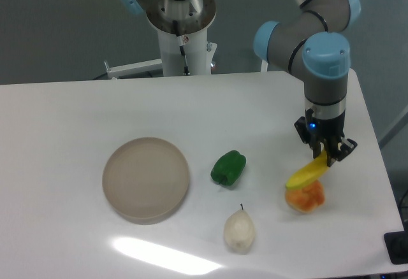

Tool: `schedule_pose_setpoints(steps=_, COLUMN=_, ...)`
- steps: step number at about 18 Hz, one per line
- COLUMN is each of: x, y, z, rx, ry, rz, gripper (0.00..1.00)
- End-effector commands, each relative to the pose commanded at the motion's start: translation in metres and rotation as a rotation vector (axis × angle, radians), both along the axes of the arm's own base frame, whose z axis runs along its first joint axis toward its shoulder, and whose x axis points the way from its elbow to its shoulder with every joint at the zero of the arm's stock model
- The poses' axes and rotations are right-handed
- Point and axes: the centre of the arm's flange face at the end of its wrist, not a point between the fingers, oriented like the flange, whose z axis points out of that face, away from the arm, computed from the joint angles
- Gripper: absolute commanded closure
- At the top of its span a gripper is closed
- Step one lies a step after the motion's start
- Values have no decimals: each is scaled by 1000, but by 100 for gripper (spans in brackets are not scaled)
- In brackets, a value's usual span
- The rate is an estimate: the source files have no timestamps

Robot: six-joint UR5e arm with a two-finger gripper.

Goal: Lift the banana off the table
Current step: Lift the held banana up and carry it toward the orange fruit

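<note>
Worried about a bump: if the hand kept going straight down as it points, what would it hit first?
Probably the lumpy orange fruit just under the held yellow banana; depth is unclear, so it might meet the white table.

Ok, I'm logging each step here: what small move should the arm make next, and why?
Probably a short straight lift. The gripper is shut on the banana, whose free end hangs in front of the orange fruit, so rising should clear that fruit.
</note>
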Motion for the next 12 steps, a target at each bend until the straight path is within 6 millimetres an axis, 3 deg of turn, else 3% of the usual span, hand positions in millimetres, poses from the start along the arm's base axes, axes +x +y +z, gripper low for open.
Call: schedule_pose_setpoints(steps=12, x=-1, y=6, z=3, rx=-2, ry=-6, rz=0, gripper=73)
